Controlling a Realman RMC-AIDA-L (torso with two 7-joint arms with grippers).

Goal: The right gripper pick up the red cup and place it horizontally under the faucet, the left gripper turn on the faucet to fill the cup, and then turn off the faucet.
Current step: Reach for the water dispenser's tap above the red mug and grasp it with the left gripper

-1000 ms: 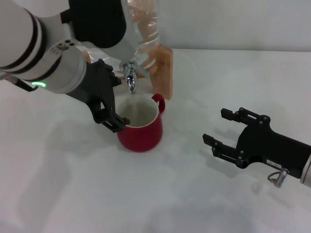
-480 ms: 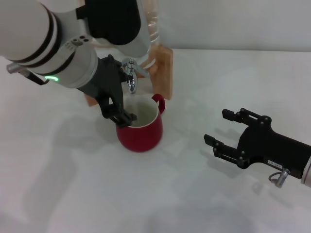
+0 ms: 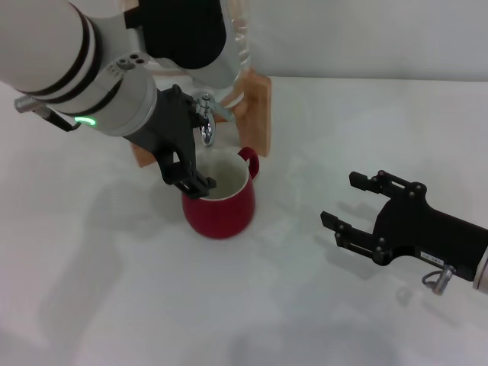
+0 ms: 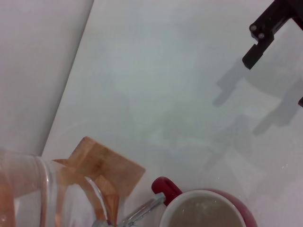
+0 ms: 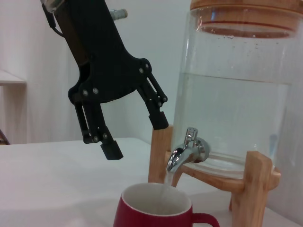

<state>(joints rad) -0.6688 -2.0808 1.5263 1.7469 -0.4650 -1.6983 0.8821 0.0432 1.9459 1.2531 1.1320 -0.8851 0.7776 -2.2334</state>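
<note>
So the red cup [image 3: 219, 200] is sitting upright on the white counter [image 3: 152, 305], a bit left of center in the head view, right under the faucet [image 3: 206, 122], with its little loop handle pointing toward the upper right. From the right wrist view you can see a thin stream of water coming out of the chrome spout [image 5: 182, 153] and dropping into the cup [image 5: 158, 213], so the tap is running. The faucet sits on a clear water jug [image 5: 236, 94] that's propped on a wooden stand [image 5: 255, 184], and the jug has a fair amount of water in it. The left gripper [image 3: 187, 149] is in the upper left part of the head view, hanging just beside the faucet and above the near rim of the cup, fingers spread apart and not clamped on anything; the right wrist view shows the same claw [image 5: 135, 135] with both fingers splayed and a gap between it and the tap. The right gripper [image 3: 357, 207] is off at the lower right of the head view, well apart from the cup, resting low over the counter with its fingers wide and nothing in them. The left wrist view catches the cup [image 4: 208, 210] from above with cloudy-looking water inside, plus a corner of the wooden stand [image 4: 104, 165].
</note>
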